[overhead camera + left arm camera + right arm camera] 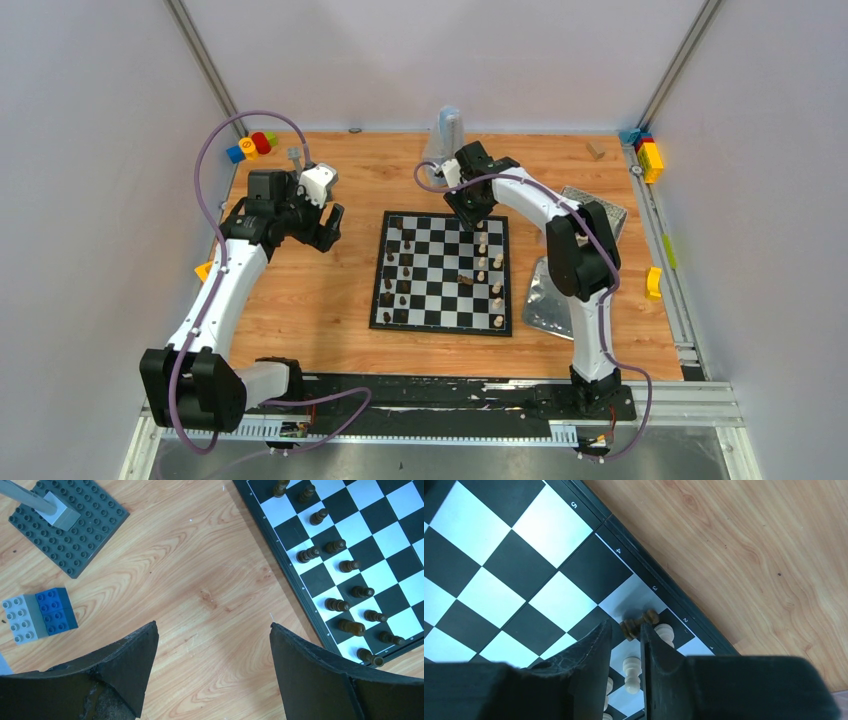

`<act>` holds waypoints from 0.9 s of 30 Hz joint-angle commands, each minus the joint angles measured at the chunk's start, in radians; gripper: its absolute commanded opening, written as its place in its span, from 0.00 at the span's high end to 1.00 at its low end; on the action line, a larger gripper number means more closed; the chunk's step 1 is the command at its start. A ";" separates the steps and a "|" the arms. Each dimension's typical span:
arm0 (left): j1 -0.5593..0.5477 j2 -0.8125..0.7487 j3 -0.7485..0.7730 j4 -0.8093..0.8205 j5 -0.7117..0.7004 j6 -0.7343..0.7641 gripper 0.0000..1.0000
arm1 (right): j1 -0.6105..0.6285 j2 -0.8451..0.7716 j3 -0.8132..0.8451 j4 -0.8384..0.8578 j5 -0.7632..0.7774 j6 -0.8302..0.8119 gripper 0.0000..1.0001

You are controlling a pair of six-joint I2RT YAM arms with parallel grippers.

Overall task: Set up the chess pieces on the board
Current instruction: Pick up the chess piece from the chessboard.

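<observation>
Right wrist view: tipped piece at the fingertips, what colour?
The tipped piece is dark brown; clearest in the right wrist view.

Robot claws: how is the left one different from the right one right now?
The left gripper has jaws spread wide; the right gripper has them nearly together. The left gripper is over the wooden table beside the board; the right gripper is over the board's edge. Nothing sits in the left gripper; a dark chess piece lies at the right gripper's tips, gripped or not unclear. Both are black two-finger claws.
</observation>
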 commanded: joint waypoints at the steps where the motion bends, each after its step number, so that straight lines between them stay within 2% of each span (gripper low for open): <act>1: 0.006 -0.019 -0.005 0.025 0.014 0.005 0.10 | 0.004 0.020 0.037 -0.012 0.017 0.014 0.73; 16: 0.007 -0.020 -0.006 0.023 0.013 0.004 0.10 | 0.005 0.030 0.048 -0.017 0.022 0.015 0.83; 27: 0.007 -0.015 -0.004 0.025 0.013 0.004 0.10 | 0.065 -0.063 -0.059 -0.011 -0.085 -0.083 0.92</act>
